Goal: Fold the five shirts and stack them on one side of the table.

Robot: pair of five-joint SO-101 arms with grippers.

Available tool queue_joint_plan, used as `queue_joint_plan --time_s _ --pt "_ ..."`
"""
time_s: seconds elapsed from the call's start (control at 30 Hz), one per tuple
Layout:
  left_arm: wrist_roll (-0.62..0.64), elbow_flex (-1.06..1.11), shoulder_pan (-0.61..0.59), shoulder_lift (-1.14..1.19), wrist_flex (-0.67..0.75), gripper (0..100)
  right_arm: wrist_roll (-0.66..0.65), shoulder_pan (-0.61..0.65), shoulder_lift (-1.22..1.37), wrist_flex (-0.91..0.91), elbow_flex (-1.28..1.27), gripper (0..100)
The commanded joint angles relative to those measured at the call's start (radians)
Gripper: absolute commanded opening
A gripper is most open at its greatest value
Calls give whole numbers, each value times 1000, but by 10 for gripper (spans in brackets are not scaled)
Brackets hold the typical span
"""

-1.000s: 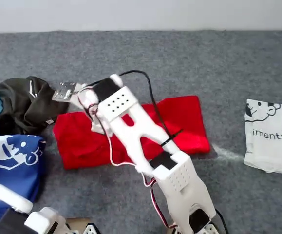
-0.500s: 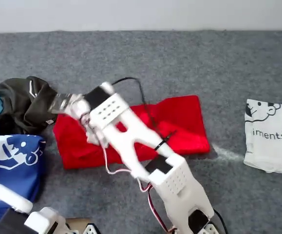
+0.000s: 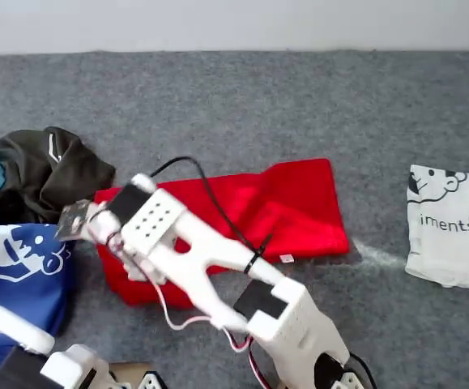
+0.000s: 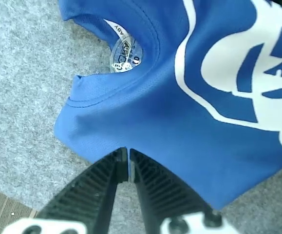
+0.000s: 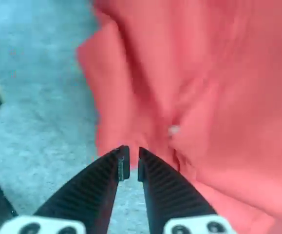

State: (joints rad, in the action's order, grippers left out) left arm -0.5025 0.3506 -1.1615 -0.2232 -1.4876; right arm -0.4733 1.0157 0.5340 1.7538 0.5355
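Right fingers (image 5: 109, 170) sitting clenched, tips hovering at red shirt (image 5: 204, 87) edge beside grey worktop (image 5: 33, 73); cannot tell whether cloth is being pinched. Left fingers (image 4: 112, 168) also clenched, hanging over blue shirt (image 4: 189, 97) edge, collar label showing. High view adding layout: red shirt lying mid-frame, long axis running left-right; blue shirt lower left; dark shirt (image 3: 40, 170) bunching above it; white shirt (image 3: 453, 227) lying far right.

Soft, even light throughout; shadows are faint and short.
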Motion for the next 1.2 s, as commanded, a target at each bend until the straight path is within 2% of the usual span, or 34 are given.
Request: queue_joint_plan --time_s 0.0,0.3,0.43,0.6,0.7,0.87,1.03,1.17 --pt "-3 -41 6 -3 12 15 -17 7 -91 27 -3 40" --pt "-3 -41 6 -3 12 15 -26 -139 38 -136 18 40" --pt "-3 -41 6 -3 12 15 -87 -226 120 -208 23 40" --pt "-3 -41 6 -3 12 15 -97 -334 174 -252 146 40" --pt "-3 -41 6 -3 12 15 -95 -325 185 -145 281 40" --pt "-3 -41 6 -3 12 15 -94 -206 186 18 417 40" --pt "-3 -41 6 -3 12 15 -21 -104 191 30 425 40" --pt "-3 -42 6 -3 12 15 -49 -139 282 -42 430 38"
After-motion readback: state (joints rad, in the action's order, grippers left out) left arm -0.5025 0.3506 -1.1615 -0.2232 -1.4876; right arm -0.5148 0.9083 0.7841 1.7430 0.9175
